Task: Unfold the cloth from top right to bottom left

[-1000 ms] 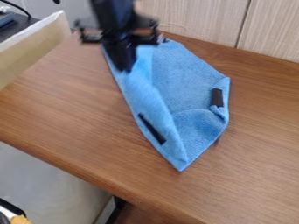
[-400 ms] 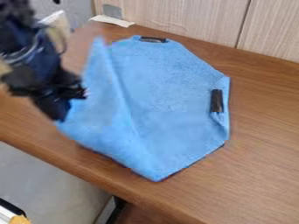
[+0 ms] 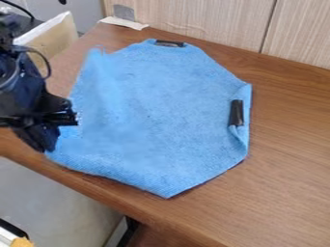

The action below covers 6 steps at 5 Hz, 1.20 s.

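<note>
Pincer: The black pincer [image 3: 45,146] is closed on the lower-left corner of a blue cloth [image 3: 155,111], at the left of the camera view and near the front edge of the table [image 3: 290,144].
Held corner: The fabric runs straight from the grip into the body of the cloth, which appears to be drawn taut along its left side.
Latest change: The pincer has travelled from the cloth's upper left down to the lower left, taking the corner with it; what was a narrow, folded wedge a second ago is now a broad, many-sided sheet.
Meaning for the task: The main fold looks to be nearly undone, leaving, by all appearances, only the corner to be laid down and released.
Cloth: It spreads across the middle of the table, its lower point towards the front edge.
Black strips: One strip [image 3: 170,43] lies along the top edge; another, a black tab [image 3: 237,113], sits at the right edge, where the fabric curls inward.
Risk: A further pull could drag the whole cloth over the front edge, while the right-hand curl may well remain.
Backdrop: A wood-grain panel [image 3: 199,19] stands behind the table.
</note>
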Each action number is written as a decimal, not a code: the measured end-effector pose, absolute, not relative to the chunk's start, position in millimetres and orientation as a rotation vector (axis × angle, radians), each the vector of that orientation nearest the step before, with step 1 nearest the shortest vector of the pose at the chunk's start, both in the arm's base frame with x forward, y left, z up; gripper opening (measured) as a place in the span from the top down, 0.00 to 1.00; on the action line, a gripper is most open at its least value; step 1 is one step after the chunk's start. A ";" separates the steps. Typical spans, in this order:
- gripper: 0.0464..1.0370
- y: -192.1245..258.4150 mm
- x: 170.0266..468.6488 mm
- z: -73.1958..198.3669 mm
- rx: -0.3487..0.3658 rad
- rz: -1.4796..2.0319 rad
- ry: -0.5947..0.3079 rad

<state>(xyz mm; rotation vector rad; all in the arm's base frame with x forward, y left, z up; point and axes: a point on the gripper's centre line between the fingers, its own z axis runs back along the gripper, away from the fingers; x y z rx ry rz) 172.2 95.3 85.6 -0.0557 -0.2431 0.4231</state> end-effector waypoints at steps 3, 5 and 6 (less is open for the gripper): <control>0.03 86.1 169.5 95.2 -0.008 0.433 -0.241; 0.04 89.7 179.2 105.2 0.019 0.428 -0.225; 0.04 89.3 181.6 110.1 0.029 0.418 -0.217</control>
